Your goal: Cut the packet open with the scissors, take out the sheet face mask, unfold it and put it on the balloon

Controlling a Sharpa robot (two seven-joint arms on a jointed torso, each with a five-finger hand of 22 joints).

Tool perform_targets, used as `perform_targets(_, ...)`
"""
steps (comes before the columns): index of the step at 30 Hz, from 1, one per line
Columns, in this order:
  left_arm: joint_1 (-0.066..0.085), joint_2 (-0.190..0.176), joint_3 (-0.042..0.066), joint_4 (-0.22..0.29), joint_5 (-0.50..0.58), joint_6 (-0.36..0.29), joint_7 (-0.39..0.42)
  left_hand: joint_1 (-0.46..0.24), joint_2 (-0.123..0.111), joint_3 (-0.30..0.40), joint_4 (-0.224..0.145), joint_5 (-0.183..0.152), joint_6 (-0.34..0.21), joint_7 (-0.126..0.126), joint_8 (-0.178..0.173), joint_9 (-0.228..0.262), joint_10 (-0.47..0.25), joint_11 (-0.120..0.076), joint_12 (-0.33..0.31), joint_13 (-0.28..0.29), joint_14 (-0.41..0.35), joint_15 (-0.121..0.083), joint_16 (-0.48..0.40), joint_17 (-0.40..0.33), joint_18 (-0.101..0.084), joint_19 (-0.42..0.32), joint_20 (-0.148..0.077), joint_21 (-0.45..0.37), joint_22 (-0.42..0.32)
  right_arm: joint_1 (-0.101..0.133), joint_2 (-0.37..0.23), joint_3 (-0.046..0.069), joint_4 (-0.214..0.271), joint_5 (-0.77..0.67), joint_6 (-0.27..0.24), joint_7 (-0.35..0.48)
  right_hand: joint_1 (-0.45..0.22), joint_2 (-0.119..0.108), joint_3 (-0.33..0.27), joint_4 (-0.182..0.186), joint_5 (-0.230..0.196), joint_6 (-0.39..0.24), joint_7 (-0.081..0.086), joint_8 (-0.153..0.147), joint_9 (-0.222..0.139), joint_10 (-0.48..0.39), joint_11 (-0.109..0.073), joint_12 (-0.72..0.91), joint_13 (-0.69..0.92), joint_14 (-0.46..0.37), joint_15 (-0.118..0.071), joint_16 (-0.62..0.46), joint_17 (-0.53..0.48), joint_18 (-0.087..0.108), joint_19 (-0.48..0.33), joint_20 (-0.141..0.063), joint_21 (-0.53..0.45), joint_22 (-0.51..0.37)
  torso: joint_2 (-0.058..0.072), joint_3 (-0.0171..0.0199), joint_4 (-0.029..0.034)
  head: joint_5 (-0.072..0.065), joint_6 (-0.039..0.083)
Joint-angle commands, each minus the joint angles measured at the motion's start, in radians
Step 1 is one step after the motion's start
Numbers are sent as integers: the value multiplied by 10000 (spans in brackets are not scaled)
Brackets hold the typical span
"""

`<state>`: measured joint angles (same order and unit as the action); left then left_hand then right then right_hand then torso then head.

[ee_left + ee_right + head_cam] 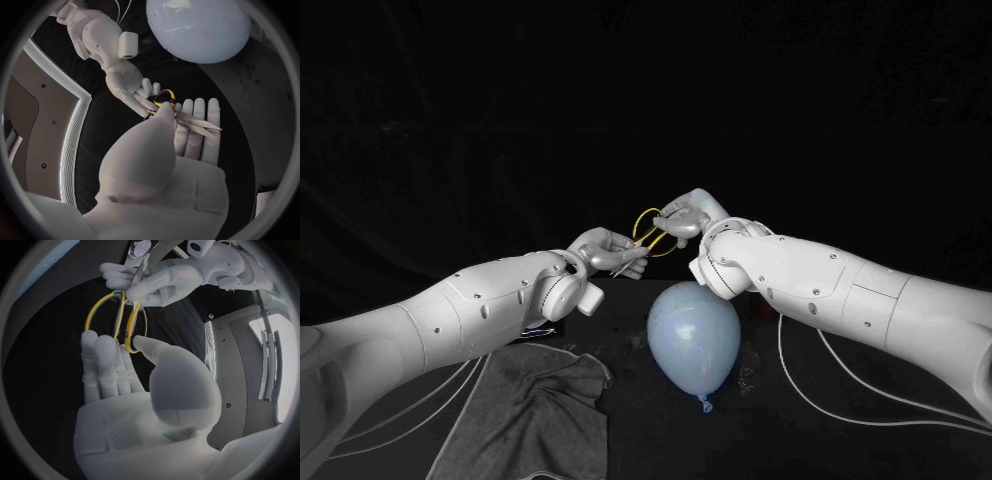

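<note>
yellow-handled steel scissors (648,232): blades pinched by left hand (609,251); right hand (687,216) at the loops, grasp unclear. likely risk: a slip mid-transfer drops them onto the near pale blue balloon (692,335).

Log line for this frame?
scissors: between both hands | left hand: grips blades | right hand: at handle loops, grip unclear | balloon: bare

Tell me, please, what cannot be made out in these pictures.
- Yellow-handled metal scissors: blades hidden by the left hand, head view.
- Right hand: whether it grips the loops is unclear, right wrist view.
- Dark flat item beside grey cloth: mostly covered by left arm, head view.
</note>
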<state>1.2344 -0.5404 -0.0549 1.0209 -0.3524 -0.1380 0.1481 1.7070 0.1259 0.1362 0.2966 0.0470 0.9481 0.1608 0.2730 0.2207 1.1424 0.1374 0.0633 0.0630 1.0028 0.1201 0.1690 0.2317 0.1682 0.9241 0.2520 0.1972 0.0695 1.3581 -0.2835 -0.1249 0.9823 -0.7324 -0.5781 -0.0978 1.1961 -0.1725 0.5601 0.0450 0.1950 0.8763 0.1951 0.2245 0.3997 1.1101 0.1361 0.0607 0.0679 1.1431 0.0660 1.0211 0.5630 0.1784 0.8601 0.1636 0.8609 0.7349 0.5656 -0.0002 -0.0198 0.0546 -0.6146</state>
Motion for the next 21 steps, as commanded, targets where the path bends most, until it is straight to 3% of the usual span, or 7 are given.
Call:
perform_targets(1, 18, 11, 7, 49, -74, 422, 111, -95, -31, 126, -59, 22, 87, 2, 88, 33, 37, -3, -11, -8, 77, -15, -45, 12, 167, 89, 14, -46, -15, 17, -101, 2, 11, -30, 707, 525, 24, -149, -311, 25, -130, -81, 139, -276, -138, -376, 147, 26, -11, -1730, 203, -1353, -796, -101, -1078, 213, -1261, -665, 6, 2, -1, 23, 3)
perform_targets(4, 18, -17, 5, 47, -79, 451, 82, -119, -31, 174, -60, 22, 81, 6, 93, 40, 39, -4, -12, -9, 75, -15, -51, 17, 167, 90, 15, -53, -16, 31, -243, -3, 79, 89, 1001, 834, 113, -111, -754, 53, -306, -218, 287, -554, -284, -967, 399, 42, -27, -3374, 688, -3083, -1800, -227, -2148, 613, -3055, -1736, 6, 6, 0, 31, 0)
perform_targets(7, 18, -41, 2, 48, -80, 450, 93, -133, -35, 201, -62, 22, 82, 13, 99, 45, 44, -9, -10, -8, 76, -17, -54, 20, 167, 91, 15, -57, -17, 41, -390, -7, 184, 189, 1186, 1061, 187, -55, -944, 43, -319, -287, 341, -655, -340, -1144, 486, 49, -21, -3618, 811, -3596, -2121, -202, -2399, 794, -3730, -2188, 6, 8, 2, 34, 2)
perform_targets(9, 18, -59, 1, 49, -79, 457, 109, -153, -43, 268, -70, 24, 89, 29, 114, 57, 64, -21, -6, -6, 76, -22, -60, 26, 168, 92, 15, -66, -17, 48, -521, -10, 281, 308, 1284, 1249, 326, 45, -1348, 14, -295, -423, 439, -832, -458, -1474, 639, 49, -29, -4033, 1092, -4631, -2791, -107, -3747, 1249, -5535, -3299, 6, 6, -1, 51, -1)
perform_targets(13, 18, -88, -2, 55, -76, 507, 109, -178, -80, 378, -83, 24, 93, 36, 135, 75, 84, -29, -6, -6, 83, -29, -67, 38, 169, 98, 12, -77, -17, 60, -813, -15, 466, 525, 1369, 1697, 379, 133, -1797, 40, -340, -561, 486, -984, -581, -1887, 761, 22, -50, -4445, 1263, -5496, -3305, -192, -4216, 1295, -6439, -4079, 5, 6, -2, 58, 6)
perform_targets(17, 18, -134, -3, 88, -73, 620, 62, -237, -159, 576, -87, 24, 82, 42, 163, 104, 101, -30, -10, -8, 90, -30, -81, 58, 169, 110, 7, -94, -15, 81, -1159, -18, 614, 607, 1325, 2265, 462, 215, -1915, 24, -352, -552, 530, -1003, -614, -1938, 770, 33, -46, -4412, 1280, -5685, -3420, -197, -4043, 1295, -6521, -4155, 2, 2, 10, 94, 30)
perform_targets(21, 18, -203, -4, 118, -71, 726, -18, -440, -390, 1113, -98, 25, 53, 53, 240, 182, 128, -31, -11, -8, 115, -33, -116, 113, 169, 145, 1, -132, -10, 142, -1559, -21, 780, 321, 1439, 2792, 980, 516, -1852, -234, -391, -296, 441, -969, -691, -1697, 628, 87, -33, -3047, 941, -5533, -3453, 51, -1335, 1109, -5519, -3803, 10, -4, 9, 150, 32)
